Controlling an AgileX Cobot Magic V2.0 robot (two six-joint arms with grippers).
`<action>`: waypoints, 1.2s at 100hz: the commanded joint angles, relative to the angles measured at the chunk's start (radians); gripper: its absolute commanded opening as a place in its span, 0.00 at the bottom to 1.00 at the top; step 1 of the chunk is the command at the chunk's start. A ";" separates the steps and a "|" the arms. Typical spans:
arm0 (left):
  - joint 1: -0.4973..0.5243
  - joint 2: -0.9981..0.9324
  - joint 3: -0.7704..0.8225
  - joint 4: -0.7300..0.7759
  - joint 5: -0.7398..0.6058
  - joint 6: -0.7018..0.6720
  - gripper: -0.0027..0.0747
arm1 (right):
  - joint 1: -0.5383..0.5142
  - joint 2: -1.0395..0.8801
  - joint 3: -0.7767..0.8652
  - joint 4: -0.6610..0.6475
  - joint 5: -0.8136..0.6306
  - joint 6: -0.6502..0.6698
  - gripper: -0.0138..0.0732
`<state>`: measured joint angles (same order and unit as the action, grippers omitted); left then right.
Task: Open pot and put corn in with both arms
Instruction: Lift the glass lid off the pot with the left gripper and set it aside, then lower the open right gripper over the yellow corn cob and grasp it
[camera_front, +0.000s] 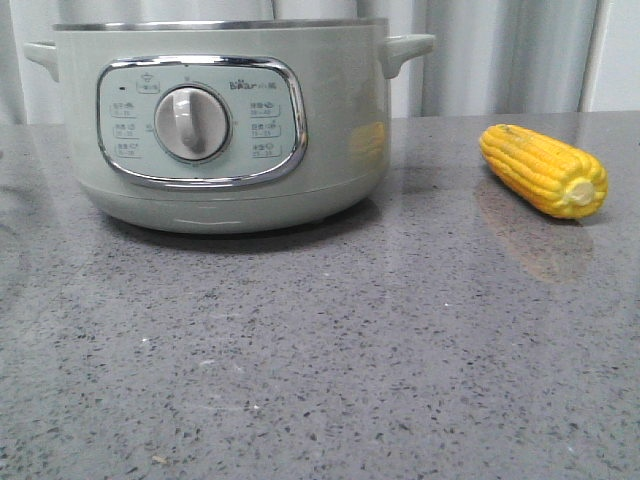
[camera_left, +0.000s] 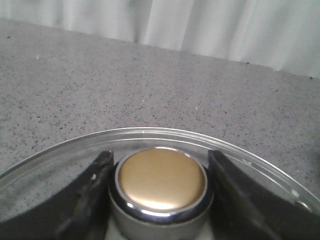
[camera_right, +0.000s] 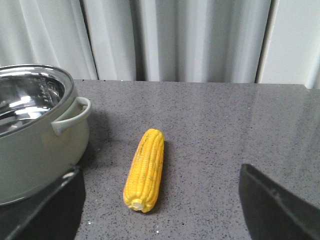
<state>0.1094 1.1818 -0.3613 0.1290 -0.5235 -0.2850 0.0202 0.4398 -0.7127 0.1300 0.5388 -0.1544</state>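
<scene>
The pot (camera_front: 220, 120), pale grey-green with a chrome-framed panel and silver dial, stands at the table's left. In the right wrist view the pot (camera_right: 35, 145) is open, its steel inside bare. The corn (camera_front: 545, 170) lies on the table to the pot's right, stub end toward me. My left gripper (camera_left: 160, 157) is shut on the gold knob (camera_left: 161, 180) of the glass lid (camera_left: 150, 134), with grey table showing through the glass. My right gripper (camera_right: 161, 174) is open and empty, its fingers (camera_right: 270, 205) wide either side of the corn (camera_right: 145, 170), behind its stub end. Neither gripper shows in the front view.
The grey speckled stone table (camera_front: 330, 360) stretches in front of the pot and the corn. Pale curtains (camera_right: 175, 40) hang along the back edge. The pot's side handle (camera_right: 75, 115) juts toward the corn.
</scene>
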 joint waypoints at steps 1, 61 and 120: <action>0.001 0.020 -0.028 -0.015 -0.241 -0.001 0.13 | -0.002 0.016 -0.024 0.003 -0.084 -0.007 0.77; 0.001 0.153 -0.028 -0.009 -0.294 -0.001 0.54 | -0.002 0.016 -0.024 0.003 -0.084 -0.007 0.77; -0.001 -0.303 -0.028 0.248 -0.377 -0.049 0.42 | 0.026 0.417 -0.077 0.172 -0.003 -0.018 0.77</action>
<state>0.1094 0.9947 -0.3624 0.2850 -0.8381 -0.3134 0.0307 0.7638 -0.7289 0.2817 0.5704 -0.1563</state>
